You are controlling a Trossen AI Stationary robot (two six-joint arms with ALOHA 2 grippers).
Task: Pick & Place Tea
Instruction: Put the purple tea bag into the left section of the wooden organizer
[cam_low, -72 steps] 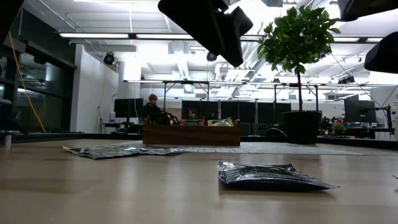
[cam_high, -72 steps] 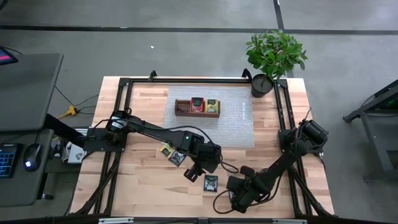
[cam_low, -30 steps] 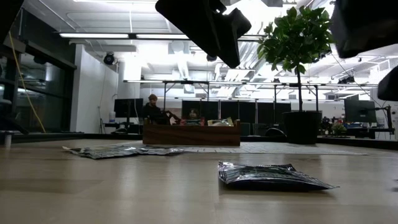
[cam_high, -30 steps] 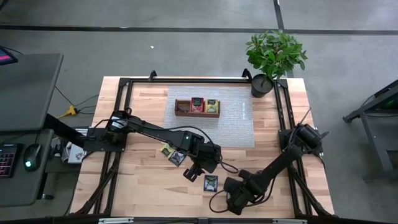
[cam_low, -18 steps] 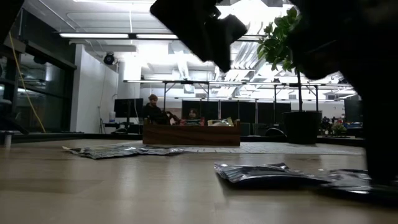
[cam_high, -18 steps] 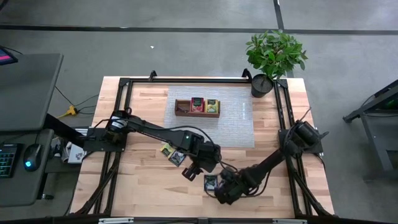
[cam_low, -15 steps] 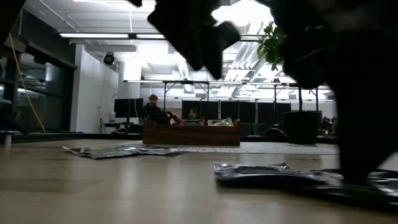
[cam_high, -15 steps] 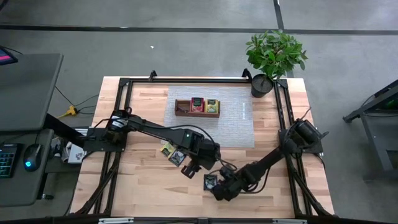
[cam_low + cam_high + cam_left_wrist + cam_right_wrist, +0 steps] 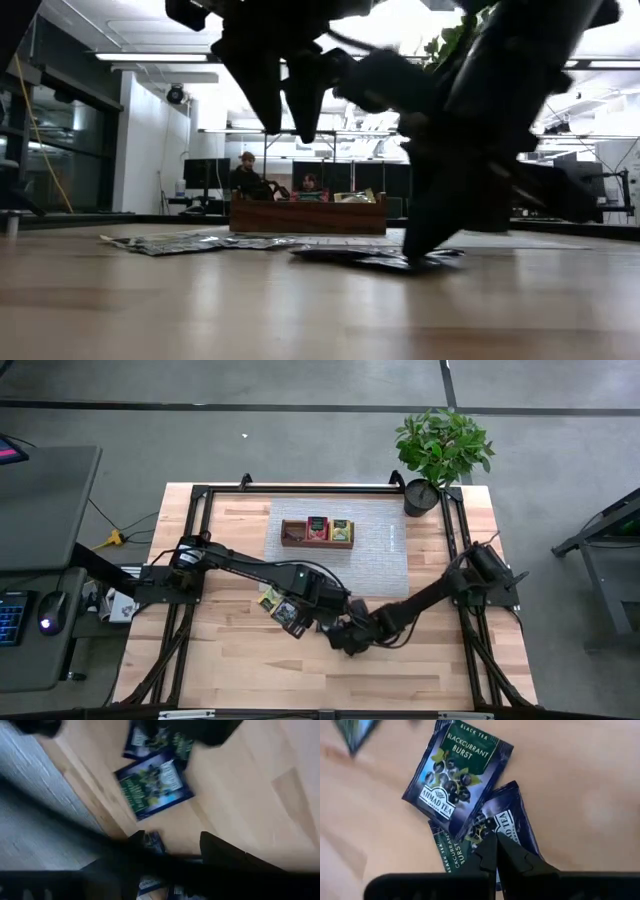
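Two dark blackcurrant tea packets lie overlapping on the wood in the right wrist view, the upper one [image 9: 457, 775] partly covering the lower one [image 9: 485, 837]. My right gripper [image 9: 494, 842] is shut, its tips down on the lower packet; the low view shows it [image 9: 420, 245] on the flat packet [image 9: 370, 258]. My left gripper [image 9: 304, 622] hangs part open well above the table beside it, over a dark packet [image 9: 288, 612] and a yellow-green one [image 9: 269, 599]. The wooden tray [image 9: 290, 540] on the far side holds red and yellow-green packets. My right gripper presses its shut fingers [image 9: 487, 852] down on the lower dark packet near its middle [image 9: 507, 827], slanting down from the table's right. The packet lies flat on the wood, one edge tucked under the other dark packet.
A grey mat [image 9: 385, 555] lies under the tray. A potted plant [image 9: 440, 445] stands at the far right corner. Black frame rails [image 9: 195, 560] run along both table sides. Both arms crowd the near middle; bare wood lies to the near left.
My right gripper swung from the near edge toward the table's left and far side, came down on the dark packets and slid them along the wood toward my left gripper. My left gripper shifted a little toward the left and far side.
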